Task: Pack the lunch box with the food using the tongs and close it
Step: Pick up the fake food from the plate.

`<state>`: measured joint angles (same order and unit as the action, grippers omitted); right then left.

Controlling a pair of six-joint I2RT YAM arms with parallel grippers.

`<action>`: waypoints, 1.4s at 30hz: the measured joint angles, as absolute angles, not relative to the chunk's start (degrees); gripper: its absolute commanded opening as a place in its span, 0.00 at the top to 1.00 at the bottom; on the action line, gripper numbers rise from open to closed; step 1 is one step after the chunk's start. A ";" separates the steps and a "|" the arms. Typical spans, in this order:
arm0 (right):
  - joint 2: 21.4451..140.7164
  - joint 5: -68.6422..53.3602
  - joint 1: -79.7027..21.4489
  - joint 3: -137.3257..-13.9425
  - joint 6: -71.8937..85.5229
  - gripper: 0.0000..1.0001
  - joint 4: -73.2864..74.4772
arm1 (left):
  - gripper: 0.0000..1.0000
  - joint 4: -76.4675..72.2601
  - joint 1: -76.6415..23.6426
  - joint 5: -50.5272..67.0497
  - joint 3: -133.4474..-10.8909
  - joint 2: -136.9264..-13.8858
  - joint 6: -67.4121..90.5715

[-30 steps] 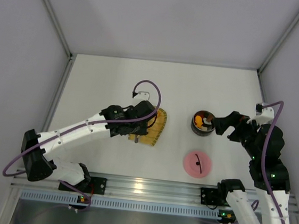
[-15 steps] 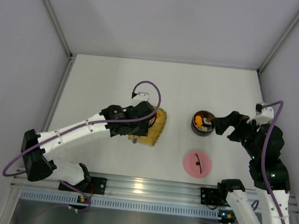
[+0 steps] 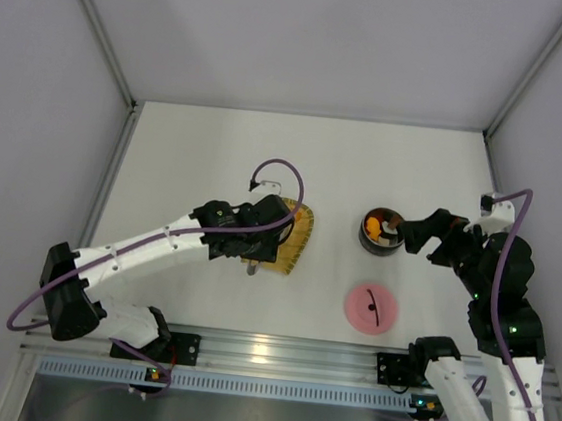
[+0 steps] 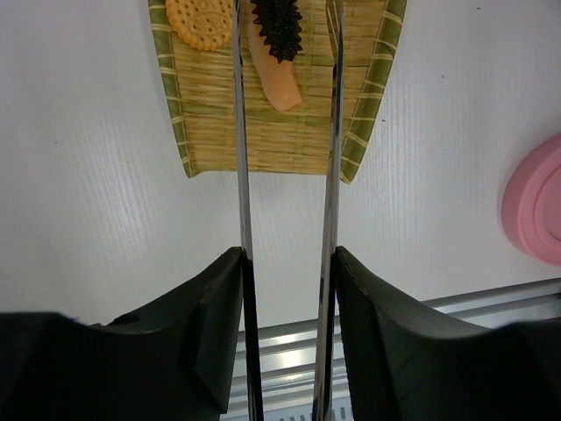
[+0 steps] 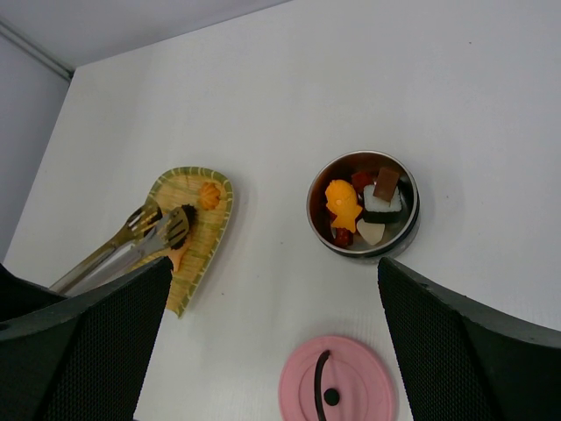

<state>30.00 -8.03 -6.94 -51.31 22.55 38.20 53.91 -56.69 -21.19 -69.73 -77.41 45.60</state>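
Note:
My left gripper (image 4: pixel 287 259) is shut on the tongs (image 4: pixel 240 175), one silvery arm lying against each finger. The tongs reach out over the yellow woven tray (image 4: pixel 263 140), their arms spread on either side of a black spiky piece (image 4: pixel 277 26) and a long orange piece (image 4: pixel 273 79). A round biscuit (image 4: pixel 200 22) lies left of them. The lunch box (image 5: pixel 312 217) holds an orange figure (image 5: pixel 343 204), a white-and-black roll (image 5: pixel 383 195) and other food. Its pink lid (image 5: pixel 337 384) lies flat nearer the arms. My right gripper (image 5: pixel 273 272) hangs wide open above the table, holding nothing.
From above, the tray (image 3: pixel 299 235) sits left of the lunch box (image 3: pixel 380 248), the lid (image 3: pixel 371 309) nearer the front rail. My left gripper (image 3: pixel 264 231) covers much of the tray. The right gripper (image 3: pixel 414 233) is beside the pot's right edge. Grey walls enclose the table.
The left arm has drawn back slightly toward the near edge with the tongs still over the tray. The right arm, lunch box and lid have not moved.

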 measured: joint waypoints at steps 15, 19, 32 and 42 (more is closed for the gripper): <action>30.00 -7.99 -6.94 -51.31 22.52 0.01 38.19 | 0.57 53.08 -56.69 -20.40 -67.59 -78.81 45.34; 30.00 -7.99 -6.94 -51.31 22.55 0.01 38.19 | 0.65 52.86 -56.69 -20.40 -67.46 -78.94 45.21; 30.00 -7.99 -6.94 -51.31 22.55 0.01 38.19 | 0.78 54.17 -56.69 -21.37 -69.58 -78.85 45.01; 30.00 -7.99 -6.94 -51.31 22.55 0.00 38.19 | 0.80 54.39 -57.30 -21.63 -73.14 -77.82 41.71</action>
